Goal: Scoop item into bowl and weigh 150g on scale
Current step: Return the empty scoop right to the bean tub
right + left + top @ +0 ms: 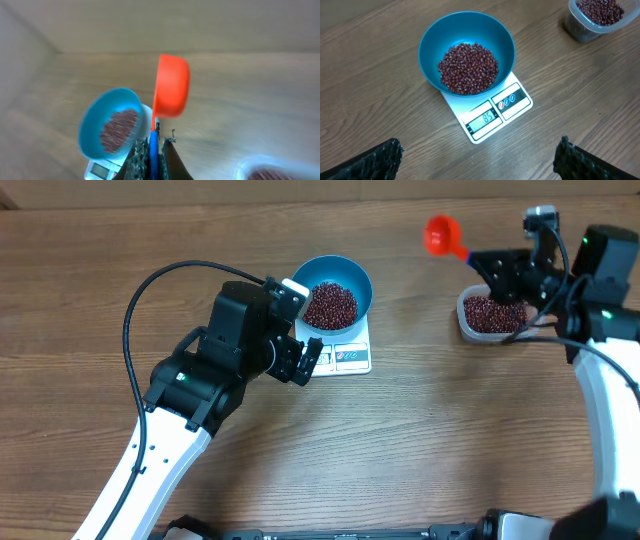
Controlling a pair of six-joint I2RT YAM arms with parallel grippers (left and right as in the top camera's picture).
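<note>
Scoop axis: the scoop (171, 85) is seen lengthwise, its long axis run straight out ahead of the right gripper (152, 157). The orange cup is carried at the far end and the blue handle (153, 142) at the near end.
Scoop heading: from overhead the cup is pointed away from the wrist, leftward and toward the back of the table (450, 440), and is held off the wood. What lies in the cup cannot be told, the wrist view being blurred.
Right gripper: the jaws are clamped tight on the handle; nothing else is touched.
Bowl: the bowl (465, 27) is found ahead of the right gripper, left of the scoop and lower. It is seated on the scale (515, 106), just ahead of the left gripper (479, 150).
Beans: a heap of beans (468, 68) is spread over the bowl's bottom, well below the rim.
Scale: the display (488, 118) edge is turned toward the left gripper, a little skewed. Digits are lit but cannot be read with certainty.
Left gripper: the jaws are spread wide and nothing is held or touched. One finger is seen at each lower corner of its wrist view, with the scale ahead between them.
Tub: a clear tub (462, 318) of more beans is partly covered by the right wrist. From the left gripper it lies far ahead to the right.
</note>
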